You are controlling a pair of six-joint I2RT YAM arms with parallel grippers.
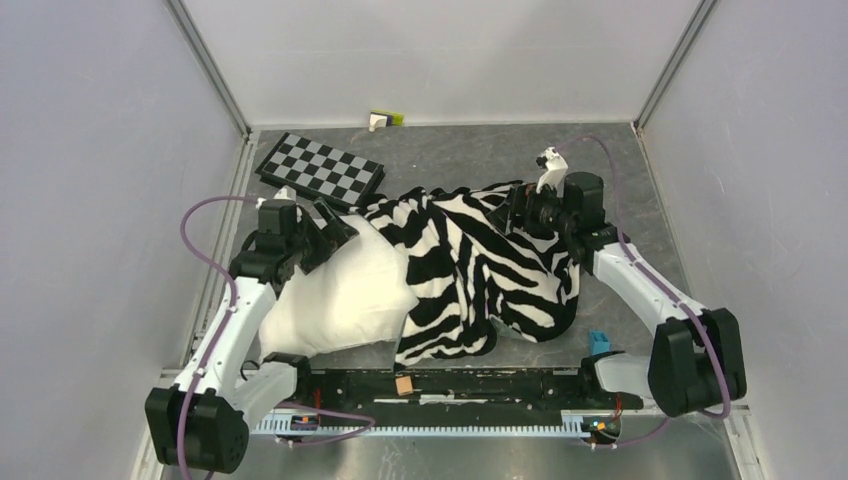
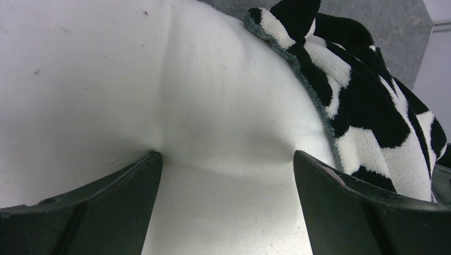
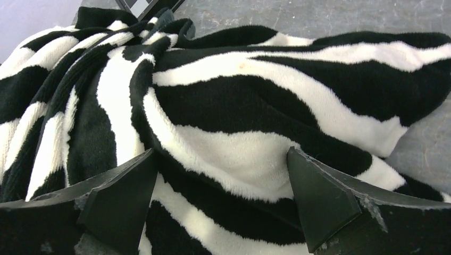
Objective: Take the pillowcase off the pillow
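Two black two-finger grippers are both spread wide: the left gripper [image 2: 226,159] presses its fingertips into the one plump white stuffed pillow [image 1: 340,290], and the right gripper [image 3: 220,154] sits over the one zebra-striped plush pillowcase [image 1: 480,270]. The pillow's long axis runs left to right across the table, bare white end leftward, cased end rightward. One flat black-and-white checkerboard [image 1: 320,168] lies just behind it on the speckled grey tabletop [image 1: 450,150], with pale walls [image 1: 90,150] on three sides

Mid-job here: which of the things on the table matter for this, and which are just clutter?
Job: pillowcase; pillow; left tool, open on pillow; right tool, open on pillowcase.
Lying about: checkerboard; small white-and-green item at far wall; blue piece by right arm's base.
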